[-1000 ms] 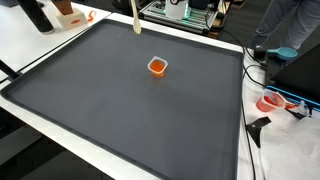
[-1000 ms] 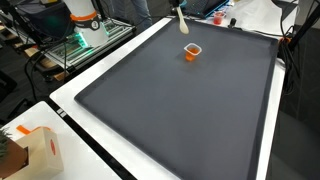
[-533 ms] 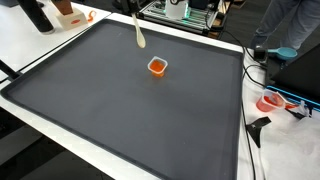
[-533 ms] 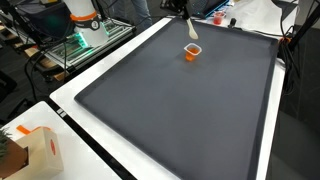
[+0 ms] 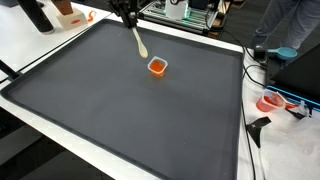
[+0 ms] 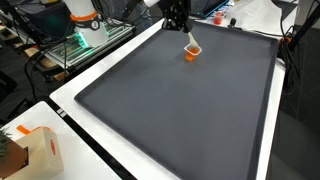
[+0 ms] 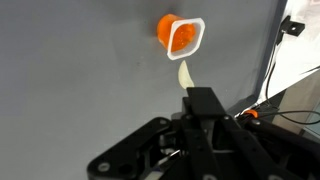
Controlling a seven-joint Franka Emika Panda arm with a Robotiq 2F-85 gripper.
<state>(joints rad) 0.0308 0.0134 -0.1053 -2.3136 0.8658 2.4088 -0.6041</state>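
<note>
Dark mat (image 5: 120,110) with orange cup (image 5: 157,66); pale spoon (image 5: 139,42) clenched in the hand (image 5: 130,20), handle end hidden.

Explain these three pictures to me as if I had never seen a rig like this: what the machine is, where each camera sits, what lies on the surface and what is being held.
The machine is a one-armed robot. What shows of it here is mainly its hand, a black two-fingered gripper. Two pictures come from cameras standing outside the robot, looking at the same white table from different places. The third comes from a camera on the robot's wrist, looking past the gripper at the surface.

A large dark grey mat covers the table. On it stands a small orange cup with a white rim, which shows in all three pictures. The gripper is shut on a pale flat spoon-like stick, which slants down toward the cup. Whether its tip touches the cup cannot be told.
</note>
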